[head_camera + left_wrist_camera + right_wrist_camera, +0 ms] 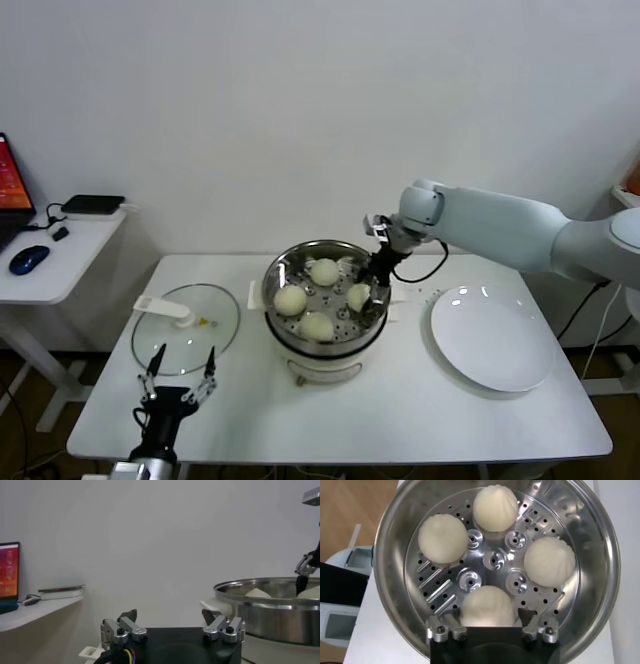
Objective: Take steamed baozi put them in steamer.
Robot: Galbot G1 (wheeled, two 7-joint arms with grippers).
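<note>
The steamer (pixel 272 283) stands mid-table, a shiny steel pot on a white base. Four cream-white baozi lie on its perforated tray: one at the back (pixel 323 271), one at the left (pixel 290 300), one at the front (pixel 317 326) and one at the right (pixel 358 296). My right gripper (pixel 373 290) reaches into the pot at its right side. In the right wrist view it (pixel 488 614) is open around the nearest baozi (pixel 487 605), with small gaps between fingers and bun. My left gripper (pixel 180 366) is open and empty at the table's front left.
A glass lid (pixel 185 330) with a white handle lies left of the steamer. A large white plate (pixel 492 335) lies to its right. A side table (pixel 60 250) with a mouse stands at the far left. The pot's wall (pixel 270 617) shows in the left wrist view.
</note>
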